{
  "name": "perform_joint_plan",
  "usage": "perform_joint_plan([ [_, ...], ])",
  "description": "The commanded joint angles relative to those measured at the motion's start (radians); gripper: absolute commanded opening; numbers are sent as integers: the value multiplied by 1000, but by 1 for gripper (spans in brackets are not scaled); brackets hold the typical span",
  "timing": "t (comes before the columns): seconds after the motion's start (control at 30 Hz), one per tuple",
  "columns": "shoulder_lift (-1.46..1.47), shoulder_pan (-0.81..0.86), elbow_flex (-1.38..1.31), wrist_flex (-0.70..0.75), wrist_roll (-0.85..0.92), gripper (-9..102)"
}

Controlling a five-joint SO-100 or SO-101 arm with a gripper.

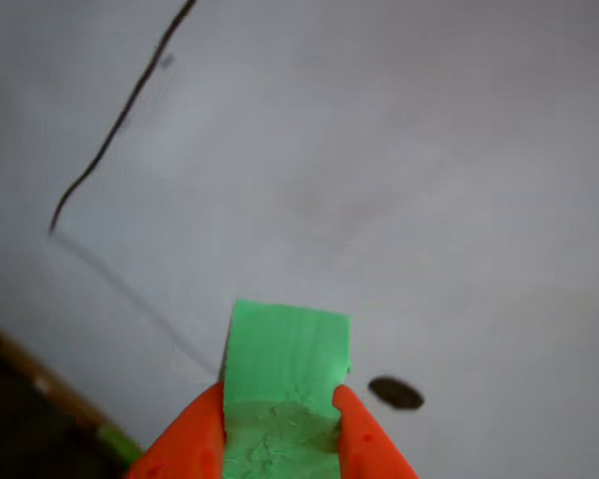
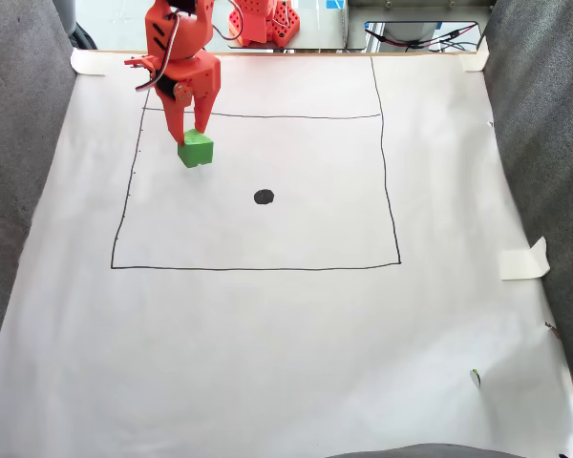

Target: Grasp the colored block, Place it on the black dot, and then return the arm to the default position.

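The biggest thing in the fixed view was the white paper sheet (image 2: 286, 343) covering the surface, with a big hand-drawn black rectangle (image 2: 258, 267) marked on it and grey fabric (image 2: 19, 143) running up both sides. A bit of folded tape (image 2: 523, 260) sat at the paper's right edge.

Next down in size, the orange arm (image 2: 177, 57) came in from the top left of that view, reaching down inside the rectangle's upper left corner. Its hand (image 2: 193, 134) was clenched on the colored block (image 2: 196, 149), one finger on each side. In the other view you could see the orange fingers (image 1: 364, 439) pressed against opposite faces of the block (image 1: 285, 349), with the rough bumpy face pointing at the camera.

Whether the block was lifted or resting on the paper, I couldn't tell for sure.

Handling-wise, it looked like a stiff, light cube, maybe foam or printed plastic. The matte flat sides should give decent grip, and pinching two opposite smooth faces around the middle seemed like the right call. It was wider than the finger tips, so a corner grab could let it twist.

Smallest was the black dot (image 2: 264, 197), sitting lower right of the block in the fixed view, well apart from it. In the other view the dot (image 1: 395, 393) showed just right of the fingers.
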State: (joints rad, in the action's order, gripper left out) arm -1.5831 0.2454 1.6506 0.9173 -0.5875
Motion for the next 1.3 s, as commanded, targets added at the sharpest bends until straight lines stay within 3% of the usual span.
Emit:
perform_joint_plan([
  [0.0,-71,-43,-14,-29,75,0],
  [0.3,-44,-164,-41,-100,245,0],
  [0.6,43,-259,-146,-6,318,0],
  [0.87,155,-288,-350,250,255,0],
  [1.13,296,-305,-569,405,227,0],
  [1.27,380,-305,-643,407,221,0],
])
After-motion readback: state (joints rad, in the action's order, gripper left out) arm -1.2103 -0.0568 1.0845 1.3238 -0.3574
